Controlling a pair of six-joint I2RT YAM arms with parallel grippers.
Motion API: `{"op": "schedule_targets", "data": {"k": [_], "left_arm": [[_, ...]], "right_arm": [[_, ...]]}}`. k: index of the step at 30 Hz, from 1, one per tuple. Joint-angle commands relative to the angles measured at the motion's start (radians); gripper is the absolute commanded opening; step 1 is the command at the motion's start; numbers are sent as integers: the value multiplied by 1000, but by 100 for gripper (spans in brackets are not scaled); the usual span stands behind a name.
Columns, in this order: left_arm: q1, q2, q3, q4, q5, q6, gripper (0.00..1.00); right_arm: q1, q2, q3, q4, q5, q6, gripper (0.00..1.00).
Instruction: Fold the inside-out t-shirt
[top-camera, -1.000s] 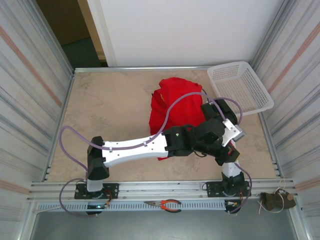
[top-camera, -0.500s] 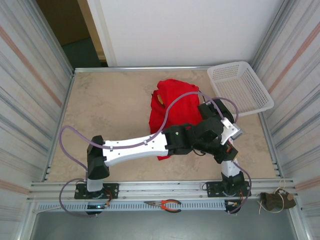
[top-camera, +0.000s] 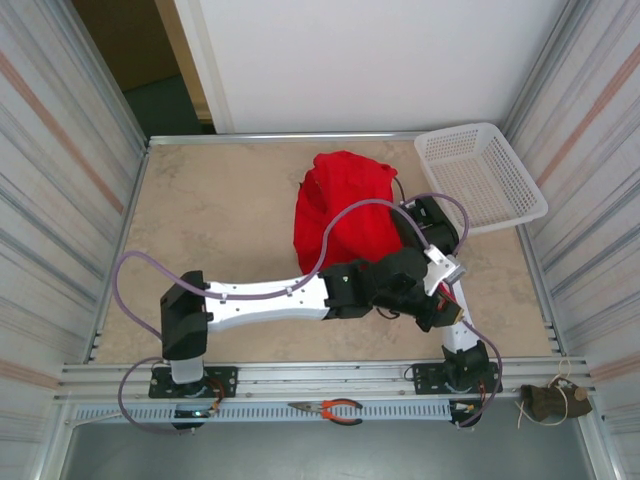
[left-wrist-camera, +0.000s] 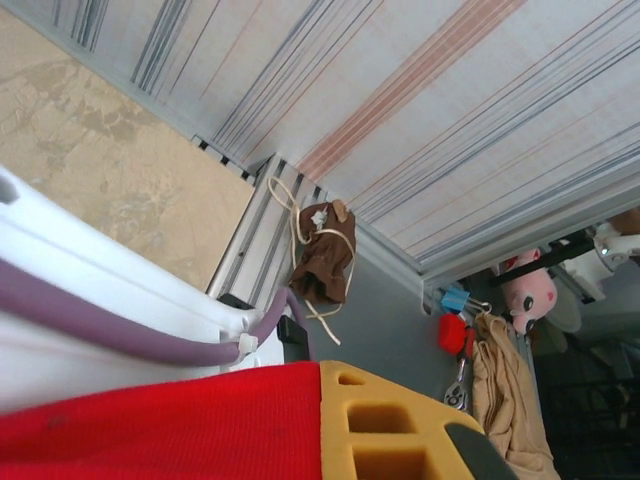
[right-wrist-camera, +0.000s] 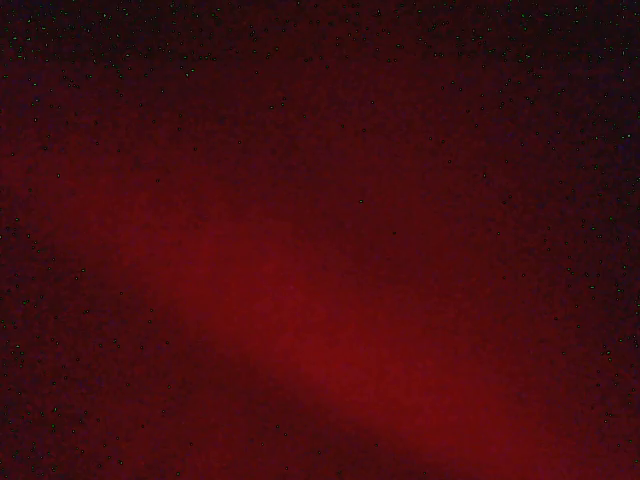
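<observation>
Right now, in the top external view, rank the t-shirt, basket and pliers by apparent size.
Largest: red t-shirt and white basket, about alike; the shirt is bunched and partly under the arms, so unranked.
Smallest: pliers, clearly.

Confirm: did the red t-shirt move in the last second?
Yes. The t-shirt shifted slightly left, away from the white basket.
</observation>
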Motion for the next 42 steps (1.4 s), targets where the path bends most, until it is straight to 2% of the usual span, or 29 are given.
{"op": "schedule_targets", "data": {"k": [1,2,5,7,15,17,19,28,30,31,37,39,42], "left_arm": [[-51,-117,-48,291,152,-66,0],[-43,-135,-85,323,136,-77,0],[-16,-176,-164,392,103,-103,0],[1,-194,-194,410,97,-110,0],[32,-207,-289,499,91,-162,0],[36,-200,-312,525,91,-182,0],[37,-194,-334,549,93,-198,0],[73,-193,-449,695,65,-293,0],[77,-195,-451,695,63,-295,0],[80,-197,-452,694,62,-296,0],[123,-241,-432,647,70,-259,0],[174,-282,-425,610,84,-234,0],[297,-376,-423,527,79,-191,0]], "right_arm": [[-12,7,20,-33,-22,29,48],[-13,1,8,-32,-27,24,52],[-14,-10,-24,-33,-37,19,74],[-15,-13,-38,-33,-44,12,83],[-9,-16,-34,-34,-40,16,83],[-9,-23,-29,-32,-36,14,79],[-12,-28,-21,-32,-36,14,70],[-20,-51,-32,-32,-45,12,19],[-22,-56,-46,-33,-48,13,2],[-24,-59,-55,-33,-48,13,0],[-27,-66,-122,-34,-59,2,0],[-28,-72,-161,-35,-69,-1,0],[-32,-96,-246,-38,-75,-18,0]]}}
